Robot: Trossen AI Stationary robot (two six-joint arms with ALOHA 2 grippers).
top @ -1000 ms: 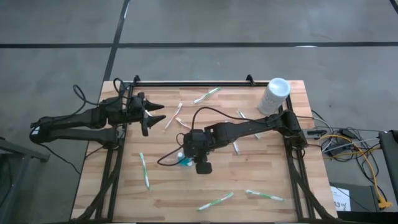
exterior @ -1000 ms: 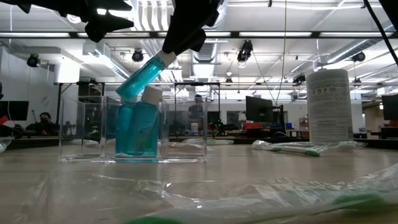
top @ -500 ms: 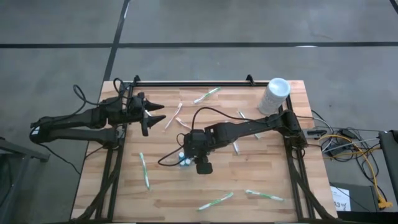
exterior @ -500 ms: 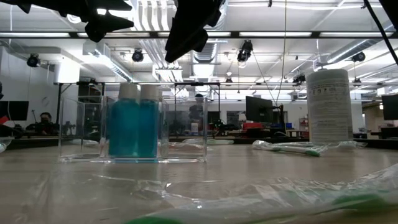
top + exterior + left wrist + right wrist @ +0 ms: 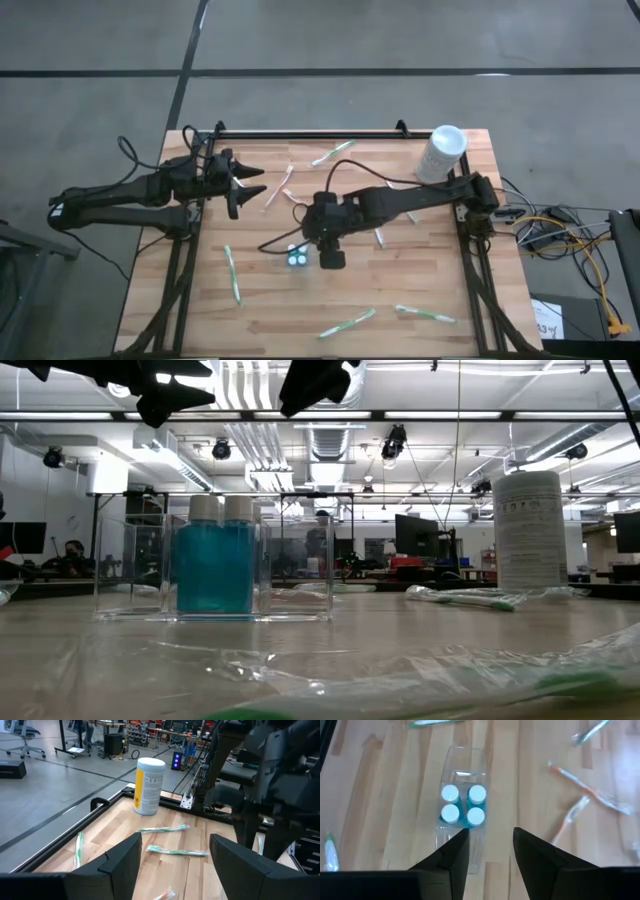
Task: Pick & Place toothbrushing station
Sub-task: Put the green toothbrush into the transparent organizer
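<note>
Clear organiser point(image 5: 460, 815): stood mid-surface, four blue white-capped bottles point(image 5: 462, 806) upright in one compartment; right gripper point(image 5: 490, 851) poised above it, jaws parted, nothing held; left gripper point(image 5: 172, 852) waiting at the surface's left edge, jaws released; wrapped toothbrushes point(image 5: 232, 272) to be approached lengthwise, grasped mid-handle.

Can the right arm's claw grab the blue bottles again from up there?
Probably yes. The right gripper hangs open right above the clear box, and the four white-capped bottles stand upright with nothing covering them. They are packed tightly, though, so gripping one could be fiddly.
</note>
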